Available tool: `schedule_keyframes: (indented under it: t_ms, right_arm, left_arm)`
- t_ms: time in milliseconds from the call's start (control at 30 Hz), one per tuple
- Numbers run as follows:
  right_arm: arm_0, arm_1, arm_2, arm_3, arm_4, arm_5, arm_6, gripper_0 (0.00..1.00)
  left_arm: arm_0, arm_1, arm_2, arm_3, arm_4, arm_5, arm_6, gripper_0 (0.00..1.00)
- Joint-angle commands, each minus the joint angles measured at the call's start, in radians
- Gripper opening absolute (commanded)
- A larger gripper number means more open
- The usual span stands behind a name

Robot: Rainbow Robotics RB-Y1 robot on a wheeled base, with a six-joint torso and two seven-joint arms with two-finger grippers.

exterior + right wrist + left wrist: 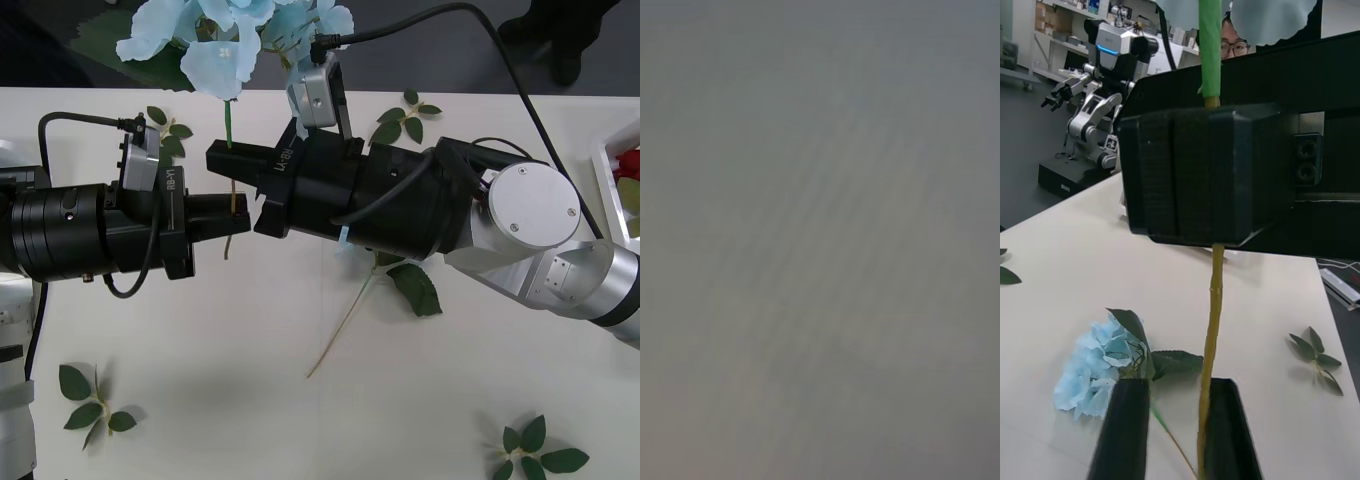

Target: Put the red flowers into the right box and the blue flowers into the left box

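Over the middle of the bench, toward its far edge: held blue flower [232, 40] upright, pale head topmost, green stem hanging straight down. Pinched on that stem partway down by the right gripper [215, 160], jaws pressed tight together on it, arm reaching in from the right edge. Seen from the left wrist as a black block [1202, 176] with the stem entering above and leaving below.

Just beneath, coming in from the left edge: left gripper [240, 218], jaws part open and straddling the lower stem, with the stem against one finger [1231, 427] and a gap to the other.

Flat on the bench under the arms: second blue flower [1097, 367], leaves beside its head, long stem [345, 330] trailing toward the near edge.

At the right edge: right box [605, 180] with a red flower [630, 160] inside.

Scattered near the far edge and both near corners: loose leaf sprigs [90, 400].
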Motion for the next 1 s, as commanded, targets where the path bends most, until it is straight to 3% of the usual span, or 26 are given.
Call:
schedule_keyframes:
  t_ms: [33, 133, 233, 267, 300, 333, 367, 733, 1000]
  right_arm:
    - [-0.026, 0.005, -0.011, -0.023, 0.003, 0.001, 0.009, 0.00]
    - [-0.026, 0.005, -0.011, -0.023, 0.003, 0.001, 0.009, 0.00]
    - [-0.026, 0.005, -0.011, -0.023, 0.003, 0.001, 0.009, 0.27]
    - [-0.026, 0.005, -0.011, -0.023, 0.003, 0.001, 0.009, 0.43]
    - [-0.026, 0.005, -0.011, -0.023, 0.003, 0.001, 0.009, 0.73]
    - [-0.026, 0.005, -0.011, -0.023, 0.003, 0.001, 0.009, 0.93]
    - [-0.026, 0.005, -0.011, -0.023, 0.003, 0.001, 0.009, 1.00]
    - [-0.026, 0.005, -0.011, -0.023, 0.003, 0.001, 0.009, 1.00]
    - [0.013, 0.002, 0.042, -0.046, -0.079, -0.084, 0.015, 1.00]
  left_arm:
    - [-0.013, -0.005, -0.005, -0.005, -0.001, -0.005, 0.039, 0.00]
    - [-0.013, -0.004, -0.004, -0.006, 0.001, -0.005, 0.039, 0.00]
    - [-0.013, -0.004, -0.001, -0.006, 0.002, -0.005, 0.039, 0.00]
    - [-0.013, -0.004, -0.001, -0.006, 0.002, -0.005, 0.039, 0.00]
    - [-0.013, -0.004, -0.001, -0.006, 0.002, -0.005, 0.039, 0.00]
    - [-0.013, -0.004, 0.001, -0.006, 0.002, -0.005, 0.039, 0.00]
    - [-0.012, -0.004, 0.002, -0.005, 0.002, -0.006, 0.039, 0.00]
    - [-0.007, 0.029, 0.031, -0.006, 0.031, -0.009, 0.045, 0.00]
    - [0.074, 0.098, 0.091, -0.006, 0.137, -0.088, 0.069, 0.00]
